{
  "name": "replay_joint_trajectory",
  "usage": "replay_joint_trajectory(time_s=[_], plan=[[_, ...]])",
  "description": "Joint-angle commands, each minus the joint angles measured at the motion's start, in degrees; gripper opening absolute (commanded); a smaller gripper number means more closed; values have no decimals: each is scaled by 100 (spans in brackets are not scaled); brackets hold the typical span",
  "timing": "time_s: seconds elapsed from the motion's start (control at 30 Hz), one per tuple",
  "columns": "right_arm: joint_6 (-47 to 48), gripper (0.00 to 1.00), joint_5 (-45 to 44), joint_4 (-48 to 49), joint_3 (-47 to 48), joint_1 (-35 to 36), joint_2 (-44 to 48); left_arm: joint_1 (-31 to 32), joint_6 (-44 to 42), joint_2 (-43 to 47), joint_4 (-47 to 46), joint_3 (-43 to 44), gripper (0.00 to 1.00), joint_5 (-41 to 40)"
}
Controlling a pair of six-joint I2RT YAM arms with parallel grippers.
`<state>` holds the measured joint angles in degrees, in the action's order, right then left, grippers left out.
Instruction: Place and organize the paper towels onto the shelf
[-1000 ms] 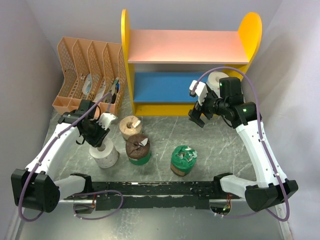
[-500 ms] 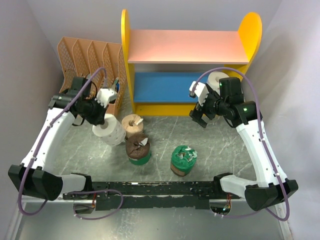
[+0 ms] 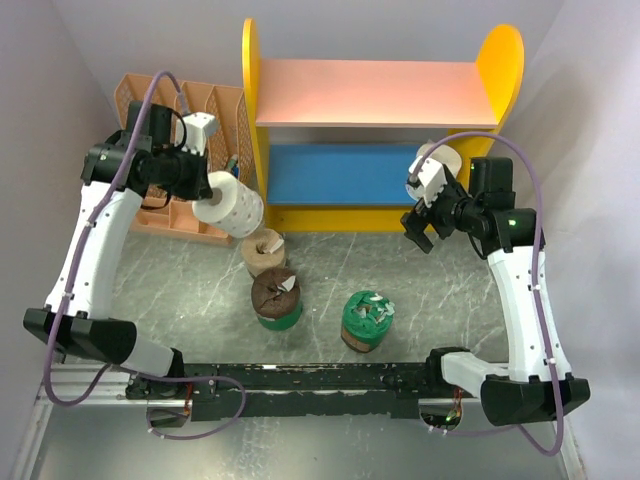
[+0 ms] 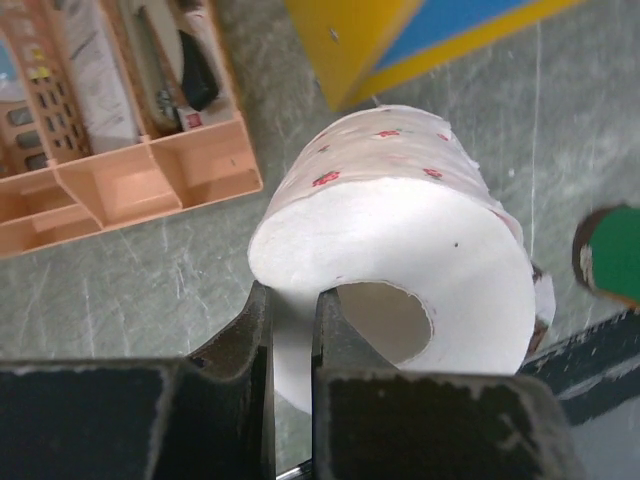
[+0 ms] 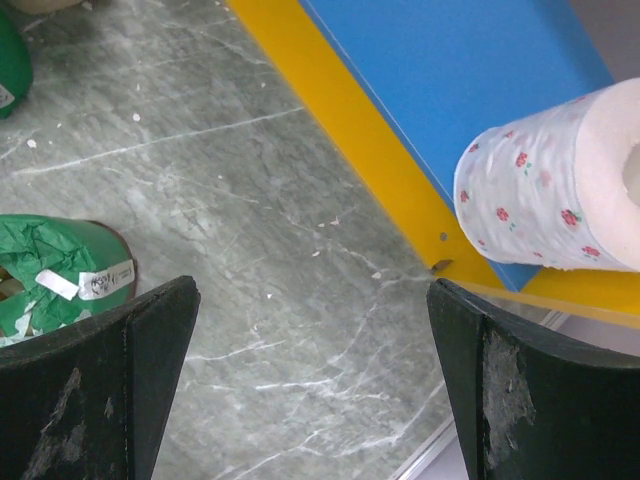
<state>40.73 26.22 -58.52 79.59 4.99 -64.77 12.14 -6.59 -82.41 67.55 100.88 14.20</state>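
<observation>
Left jaws clamp the white roll's (image 4: pixel 400 230) wall, core axis along them; shelf (image 4: pixel 345 40) lies ahead-right. Right jaws apart.

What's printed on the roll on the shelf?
Roll: small red flowers on white, clearest in right wrist view.

Robot lab bench, plain walls (image 3: pixel 40 80), grey tabletop (image 3: pixel 330 262)

No writing is legible anywhere: the small white sticker (image 5: pixel 92 281) on the green plastic-wrapped brown paper roll (image 5: pixel 40 250), at nine o'clock in the right wrist view, bears print too tiny to read.
</observation>
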Motion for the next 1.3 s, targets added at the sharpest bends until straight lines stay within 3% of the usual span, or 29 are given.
replay_joint_trajectory(time_s=[0.0,0.17,0.33,0.7,0.97,1.27], plan=[[-154,100,392,-35,228,-248,-20,75,1244,-273,311,741,7,-834],[-236,100,592,8,159,-444,19,182,2432,-179,144,930,7,-1539],[-241,100,636,8,134,-562,87,249,3345,132,-177,704,7,-1547],[-326,100,665,96,50,-769,148,287,3983,-414,101,672,7,-1095],[-455,100,1054,210,-266,-1372,467,1368,4035,-668,-30,1000,7,-1532],[-539,100,1418,135,-70,-1834,452,2474,4109,-1090,-344,1367,7,-3044]])
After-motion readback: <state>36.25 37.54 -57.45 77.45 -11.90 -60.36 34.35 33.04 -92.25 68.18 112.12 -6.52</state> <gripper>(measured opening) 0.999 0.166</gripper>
